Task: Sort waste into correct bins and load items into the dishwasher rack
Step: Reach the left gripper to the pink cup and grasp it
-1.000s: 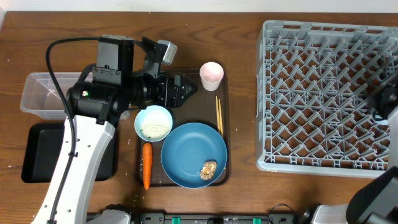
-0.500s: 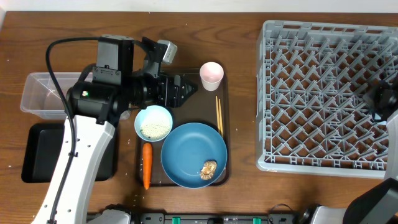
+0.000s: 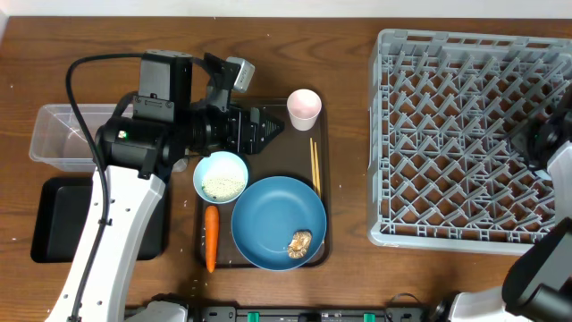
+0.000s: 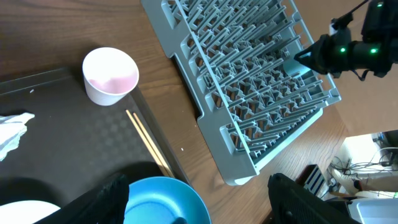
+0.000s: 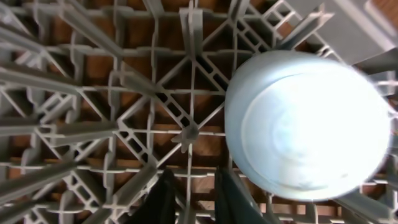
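Observation:
My left gripper (image 4: 208, 202) hangs open and empty above the dark brown tray, over its back part (image 3: 268, 127). In the left wrist view a pale-pink cup (image 4: 111, 74), chopsticks (image 4: 149, 149), the blue plate (image 4: 165, 200) and a crumpled white wrapper (image 4: 12, 132) lie below. The plate (image 3: 279, 222) carries a brown food scrap (image 3: 300, 242). Beside it are a small bowl (image 3: 221, 176) with rice and a carrot (image 3: 211, 238). My right gripper (image 5: 198, 202) is low over the grey rack (image 3: 465, 134), nearly closed and holding nothing. A light-blue cup (image 5: 308, 124) sits upside down just right of it.
A clear tub (image 3: 63, 134) and a black tray (image 3: 54, 219) lie at the far left. The brown serving tray (image 3: 323, 192) holds the dishes at centre. My right arm (image 3: 541, 143) reaches in over the rack's right edge.
My right arm has shifted a little to the left over the rack. The left arm and the things on the tray have not moved.

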